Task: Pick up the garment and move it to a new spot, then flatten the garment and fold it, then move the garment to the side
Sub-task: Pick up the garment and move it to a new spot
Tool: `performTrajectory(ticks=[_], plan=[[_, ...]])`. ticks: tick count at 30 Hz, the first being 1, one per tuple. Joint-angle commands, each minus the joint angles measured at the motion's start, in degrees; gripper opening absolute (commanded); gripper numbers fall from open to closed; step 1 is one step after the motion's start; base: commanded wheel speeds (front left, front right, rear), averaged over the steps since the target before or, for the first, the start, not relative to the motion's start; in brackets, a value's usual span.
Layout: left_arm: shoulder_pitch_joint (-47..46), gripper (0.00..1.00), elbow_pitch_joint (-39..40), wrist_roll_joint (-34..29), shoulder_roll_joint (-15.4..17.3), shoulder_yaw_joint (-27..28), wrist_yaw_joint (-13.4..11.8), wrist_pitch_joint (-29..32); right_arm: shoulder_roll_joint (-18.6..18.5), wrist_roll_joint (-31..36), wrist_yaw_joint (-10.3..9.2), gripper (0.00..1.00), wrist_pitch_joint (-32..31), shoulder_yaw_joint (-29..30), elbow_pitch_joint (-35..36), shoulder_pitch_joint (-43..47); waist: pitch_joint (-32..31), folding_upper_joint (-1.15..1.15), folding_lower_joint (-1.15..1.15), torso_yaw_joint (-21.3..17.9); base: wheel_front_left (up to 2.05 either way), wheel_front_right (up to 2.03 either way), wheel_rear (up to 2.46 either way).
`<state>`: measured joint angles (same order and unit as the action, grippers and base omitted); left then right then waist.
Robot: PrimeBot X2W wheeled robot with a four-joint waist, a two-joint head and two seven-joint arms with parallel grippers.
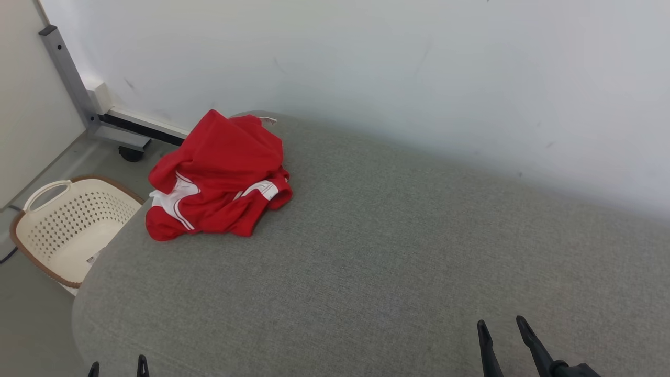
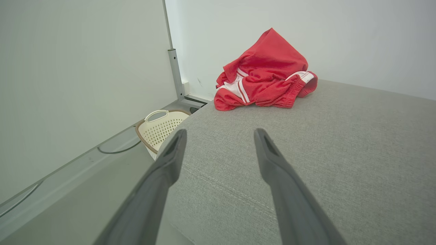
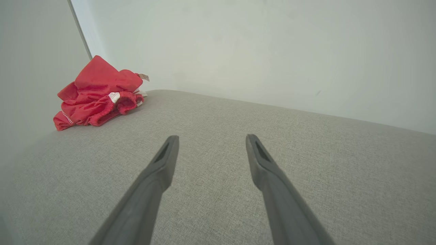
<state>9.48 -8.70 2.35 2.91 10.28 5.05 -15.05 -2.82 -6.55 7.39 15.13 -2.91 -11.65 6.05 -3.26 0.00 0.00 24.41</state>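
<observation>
Red sports garment (image 1: 220, 178): crumpled heap, smooth synthetic knit, white panels w/ thin red stripes. Sits at far left corner of grey woven-fabric pad (image 1: 392, 251), corners rounded. Small tag (image 1: 268, 120) at garment top, text unreadable. L wrist view adds ribbed elastic hem; R wrist view adds gathered cuff opening. Cream perforated plastic basket (image 1: 73, 225), brown rim, loop handle, on floor beside pad. Grey metal leg (image 1: 67, 63) w/ black caster (image 1: 131, 153) behind. Fingers spread wide, nothing held: left gripper (image 1: 118, 366), right gripper (image 1: 501, 323), both well apart from garment.
</observation>
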Motion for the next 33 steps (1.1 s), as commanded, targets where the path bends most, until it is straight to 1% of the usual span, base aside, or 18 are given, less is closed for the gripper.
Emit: performTrajectory(ticks=[1, 9, 16, 20, 26, 32, 33], plan=[[1.0, 1.0, 0.2, -0.3, 0.0, 0.1, -0.2, -0.2, -0.1, -0.4, 0.19, 1.0, 0.1, -0.1, 0.1, 0.8, -0.2, 0.0, 0.0, 0.4, 0.0, 0.0, 0.0], [1.0, 1.0, 0.6, 0.1, 0.0, 0.2, -1.0, -0.2, -0.1, -0.4, 0.19, 1.0, 0.1, -0.5, -0.4, 0.7, -0.3, 0.0, 0.0, 0.6, 0.0, 0.0, 0.0], [0.5, 1.0, 1.1, 0.9, 0.0, -0.4, -1.8, -0.2, -0.1, -0.2, 0.19, 1.0, 0.1, -0.9, -0.5, 0.1, 0.1, 0.0, 0.0, -1.2, 0.0, 0.0, 0.0], [-1.2, 1.0, 1.5, 1.9, 0.0, 0.9, -1.9, -0.2, -0.1, 0.2, 0.19, 1.0, 0.1, -1.8, -0.2, -1.0, 0.7, 0.0, 0.0, -4.2, 0.0, 0.0, 0.0], [-6.6, 1.0, 1.9, 2.6, 0.4, 4.4, -0.9, -0.2, -0.1, 0.9, 0.19, 1.0, 0.1, -2.1, 0.2, -1.7, 2.5, 0.0, 0.0, -9.5, 0.0, 0.0, 0.0], [-14.0, 1.0, 0.6, 2.9, 3.2, 7.4, 0.6, -0.2, -0.1, 1.4, 0.19, 1.0, 0.1, -2.1, 0.4, -3.3, 5.7, 0.0, 0.0, -14.9, 0.0, 0.0, 0.0], [-14.0, 1.0, 0.6, 2.9, 3.2, 7.4, 0.6, -0.2, -0.1, 1.4, 0.19, 1.0, 0.1, -2.1, 0.4, -3.3, 5.7, 0.0, 0.0, -14.9, 0.0, 0.0, 0.0]])
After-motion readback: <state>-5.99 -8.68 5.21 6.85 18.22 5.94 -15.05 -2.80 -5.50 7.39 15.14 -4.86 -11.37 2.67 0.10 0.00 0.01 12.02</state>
